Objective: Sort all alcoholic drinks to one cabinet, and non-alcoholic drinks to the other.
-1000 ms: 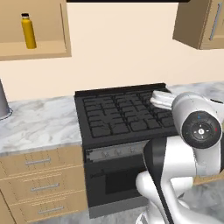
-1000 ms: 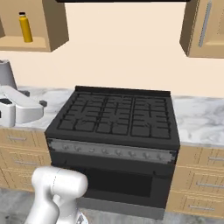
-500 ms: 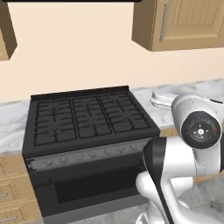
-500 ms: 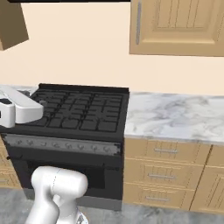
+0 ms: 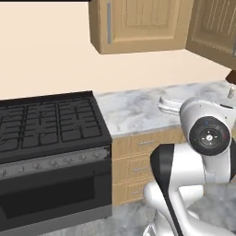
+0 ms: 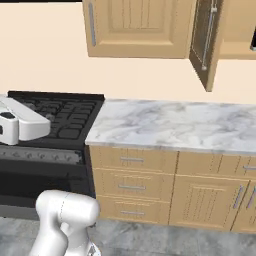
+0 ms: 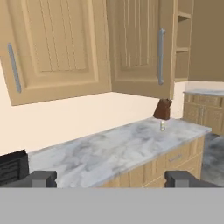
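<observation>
My gripper (image 7: 111,179) is open, its two dark fingertips far apart with nothing between them. It looks across a marble counter (image 7: 109,148) at a tan wall cabinet (image 7: 52,43) with a long vertical grey bar handle (image 7: 14,68); its door is shut. This cabinet (image 5: 138,23) (image 6: 140,27) hangs above the counter, to the right of the stove. To its right another cabinet door (image 6: 205,40) (image 7: 140,43) stands open, and shelves (image 7: 183,39) show past it. Of the alcoholic and non-alcoholic drinks, only part of one bottle is in view, in the open cabinet.
A black stove (image 5: 46,120) (image 6: 60,112) stands left of the marble counter (image 6: 170,125), with tan drawers (image 6: 132,172) below. A brown knife block (image 7: 162,109) (image 5: 232,76) and a small pale item (image 7: 162,125) stand at the counter's far right.
The whole picture has slid left, so the base has driven right. The open cabinet with the yellow bottle has left the views. The gripper stays open.
</observation>
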{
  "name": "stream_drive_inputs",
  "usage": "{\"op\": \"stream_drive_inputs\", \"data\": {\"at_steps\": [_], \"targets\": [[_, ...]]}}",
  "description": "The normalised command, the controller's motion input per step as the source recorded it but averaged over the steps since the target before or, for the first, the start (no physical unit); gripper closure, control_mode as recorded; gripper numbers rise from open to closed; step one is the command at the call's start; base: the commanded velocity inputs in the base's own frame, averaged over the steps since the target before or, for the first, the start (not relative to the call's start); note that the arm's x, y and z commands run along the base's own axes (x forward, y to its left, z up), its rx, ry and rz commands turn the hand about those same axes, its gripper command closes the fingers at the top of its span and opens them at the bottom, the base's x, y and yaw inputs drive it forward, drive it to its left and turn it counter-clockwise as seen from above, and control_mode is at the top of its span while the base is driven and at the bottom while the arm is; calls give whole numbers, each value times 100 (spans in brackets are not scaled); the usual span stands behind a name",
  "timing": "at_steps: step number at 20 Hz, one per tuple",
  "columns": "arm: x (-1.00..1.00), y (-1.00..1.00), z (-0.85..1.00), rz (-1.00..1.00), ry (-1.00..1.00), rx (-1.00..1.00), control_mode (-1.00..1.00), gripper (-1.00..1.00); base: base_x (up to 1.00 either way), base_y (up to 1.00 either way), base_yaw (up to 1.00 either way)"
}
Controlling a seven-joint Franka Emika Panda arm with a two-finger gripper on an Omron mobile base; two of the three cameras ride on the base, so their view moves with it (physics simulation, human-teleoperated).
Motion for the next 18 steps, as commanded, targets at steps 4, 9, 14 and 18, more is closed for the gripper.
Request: {"op": "stream_drive_inputs", "data": {"at_steps": [4, 9, 14, 18], "targets": [[0, 0, 0, 0, 0, 0, 100, -100, -91, -97, -6], [0, 0, 0, 0, 0, 0, 100, -100, -91, -95, -8], [0, 0, 0, 0, 0, 0, 100, -100, -40, -100, -5], [0, 0, 0, 0, 0, 0, 100, -100, -10, -100, -2]]}}
